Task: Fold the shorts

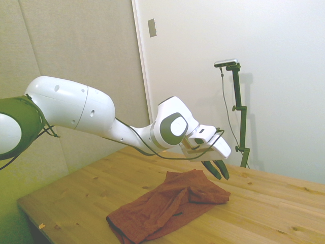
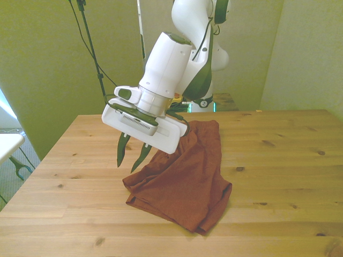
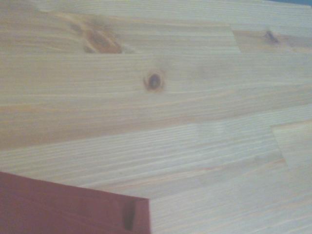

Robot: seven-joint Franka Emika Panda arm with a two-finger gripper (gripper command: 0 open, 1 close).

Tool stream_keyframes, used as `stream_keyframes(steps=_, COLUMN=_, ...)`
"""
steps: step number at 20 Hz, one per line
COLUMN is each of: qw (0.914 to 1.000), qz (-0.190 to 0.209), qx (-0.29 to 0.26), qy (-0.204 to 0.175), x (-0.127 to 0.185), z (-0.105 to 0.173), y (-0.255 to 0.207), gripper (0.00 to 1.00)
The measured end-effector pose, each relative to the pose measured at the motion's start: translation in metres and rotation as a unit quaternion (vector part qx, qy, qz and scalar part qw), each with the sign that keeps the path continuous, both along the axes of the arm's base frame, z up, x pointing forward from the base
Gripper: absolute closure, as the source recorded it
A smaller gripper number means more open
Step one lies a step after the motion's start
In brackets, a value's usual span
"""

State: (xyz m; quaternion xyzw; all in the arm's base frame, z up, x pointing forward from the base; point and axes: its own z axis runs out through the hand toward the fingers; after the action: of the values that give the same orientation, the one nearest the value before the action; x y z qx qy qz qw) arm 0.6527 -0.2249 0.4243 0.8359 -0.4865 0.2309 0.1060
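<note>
The gripper [image 2: 133, 153] hangs above the wooden table [image 2: 278, 160] with its 2 dark fingers [image 2: 121, 149] spread apart and nothing between them; the side view shows the same released state, the fingertips clear of the cloth. It sits just off the shorts' edge on the front view's left, at about 10 o'clock from the middle of the garment.

The rust-red shorts [image 2: 185, 176] lie in the middle of the table in a loose, rumpled heap, not flat. In the side view [image 1: 170, 206] one part of the cloth lies doubled over the rest, with a raised ridge running through the pile, and a thin dark zipper line shows near the lower edge. The wrist view catches only 1 corner of the red cloth [image 3: 73, 212] against bare planks, so the camera looks mostly past the garment.

My reading is that 1 fold has been laid over and let go, though it landed untidily. The layers do not line up, and the edge at 6 o'clock in the front view bulges.

The next move calls for a fresh grasp on a free edge or corner, probably on the side nearest the open fingers. The gripper would need to come down low enough to pinch the top layer only. Soft cloth like this may drag its lower layer along, so a clean pinch matters.
</note>
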Motion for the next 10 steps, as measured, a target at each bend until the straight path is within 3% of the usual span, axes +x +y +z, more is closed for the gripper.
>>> stream_keyframes(steps=4, qw=0.9942, qz=0.020, qx=0.105, qy=0.010, x=-0.018, z=0.006, y=0.047, gripper=0.00)
stream_keyframes(steps=7, qw=0.9817, qz=0.040, qx=0.184, qy=0.027, x=-0.056, z=0.021, y=0.093, gripper=0.00)
stream_keyframes(steps=10, qw=0.9730, qz=0.059, qx=0.218, qy=0.049, x=-0.103, z=0.036, y=0.135, gripper=0.00)
